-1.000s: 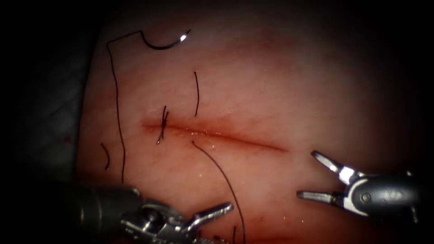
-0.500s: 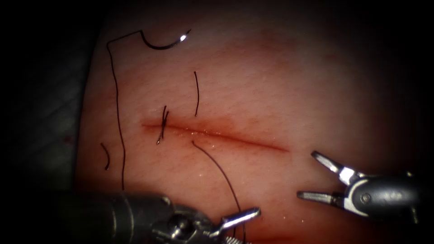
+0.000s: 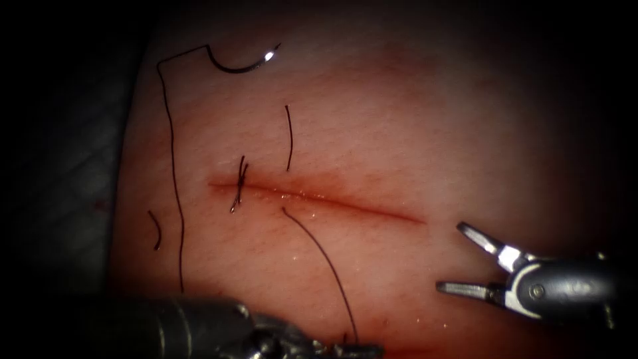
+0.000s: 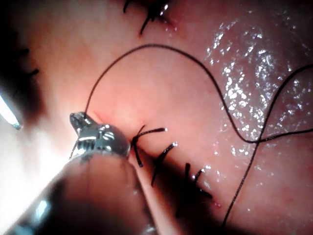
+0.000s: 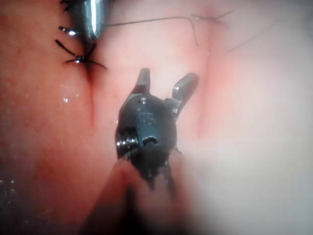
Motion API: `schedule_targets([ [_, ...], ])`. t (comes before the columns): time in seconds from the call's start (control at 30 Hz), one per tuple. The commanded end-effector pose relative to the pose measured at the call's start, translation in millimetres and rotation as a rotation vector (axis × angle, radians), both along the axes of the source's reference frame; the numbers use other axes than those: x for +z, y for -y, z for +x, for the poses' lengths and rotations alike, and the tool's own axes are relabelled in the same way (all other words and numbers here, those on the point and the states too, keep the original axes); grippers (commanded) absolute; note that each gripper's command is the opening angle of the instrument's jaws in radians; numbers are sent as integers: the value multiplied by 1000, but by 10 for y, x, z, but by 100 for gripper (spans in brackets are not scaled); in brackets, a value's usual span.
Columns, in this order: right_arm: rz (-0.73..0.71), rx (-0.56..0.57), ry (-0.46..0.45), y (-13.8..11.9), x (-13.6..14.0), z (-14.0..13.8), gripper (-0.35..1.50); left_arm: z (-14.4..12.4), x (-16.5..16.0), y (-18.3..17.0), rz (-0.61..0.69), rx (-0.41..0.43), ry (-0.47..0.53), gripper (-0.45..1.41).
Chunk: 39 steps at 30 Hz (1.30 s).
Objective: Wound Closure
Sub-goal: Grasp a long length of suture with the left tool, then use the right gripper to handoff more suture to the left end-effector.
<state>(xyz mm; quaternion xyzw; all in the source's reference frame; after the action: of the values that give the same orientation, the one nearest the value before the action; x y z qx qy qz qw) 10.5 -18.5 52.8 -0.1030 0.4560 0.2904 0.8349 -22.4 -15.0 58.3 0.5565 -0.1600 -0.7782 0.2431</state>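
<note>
A: Near end first. Left tool (image 3: 312, 346), what's it got?
B: It sits at the near edge of the tissue (image 3: 399, 119), well short of the cut (image 3: 319, 197). In the left wrist view its tip (image 4: 80, 119) is pressed to the tissue right where the thread (image 3: 325, 256) passes. Can't tell how the jaws stand, or whether thread is gripped.
A: Right tool?
B: Right tool (image 3: 458, 259) is just past the cut's right end, on the near side. Jaws spread wide, nothing between them, nothing touched. The right wrist view confirms it (image 5: 164, 85): both fingers (image 5: 143, 81) apart over bare tissue.
A: Needle?
B: The needle (image 3: 242, 63) lies flat on the tissue far beyond the cut's left end, not in the tissue, neither tool on it. A thread tail (image 3: 171, 153) runs from its blunt end, bends, and drops past the cut's left end toward the near edge.
A: Anything at the cut itself?
B: A tied stitch (image 3: 239, 183) crosses the cut close to its left end. The long thread comes out just near-side of the cut's middle and curves down to the left tool.
A: Loose bits?
B: One cut end (image 3: 289, 136) just beyond the cut, another (image 3: 155, 229) left of the tail. Another cut (image 3: 399, 349), with stitches, shows at the near edge, beside the left tool.
A: Blocking?
B: The left tool's shaft (image 4: 93, 196) covers its own jaws.
</note>
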Motion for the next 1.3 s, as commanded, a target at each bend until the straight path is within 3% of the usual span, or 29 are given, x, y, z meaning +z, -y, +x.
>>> schedule_targets([
  [0.03,0,-15,-21,4,6,10,135,-2,6,1,-6,10,-5,-45],
  [0.37,-37,-172,-83,-2,8,49,136,42,-11,-32,-10,-24,-23,-45],
  [0.47,-90,-256,-74,-12,9,67,135,52,-16,-42,1,-30,-12,-45],
  [0.53,-190,-353,-85,-33,12,94,135,66,-18,-60,14,-53,-8,-45],
  [0.9,-328,-539,-99,-61,51,144,131,81,-14,-70,24,-61,-22,-45],
  [0.93,-369,-559,-100,-62,58,159,131,83,-14,-69,25,-61,-24,-45],
  [1.3,-458,-659,-121,-59,70,195,131,91,-17,-68,26,-63,-34,-45],
])
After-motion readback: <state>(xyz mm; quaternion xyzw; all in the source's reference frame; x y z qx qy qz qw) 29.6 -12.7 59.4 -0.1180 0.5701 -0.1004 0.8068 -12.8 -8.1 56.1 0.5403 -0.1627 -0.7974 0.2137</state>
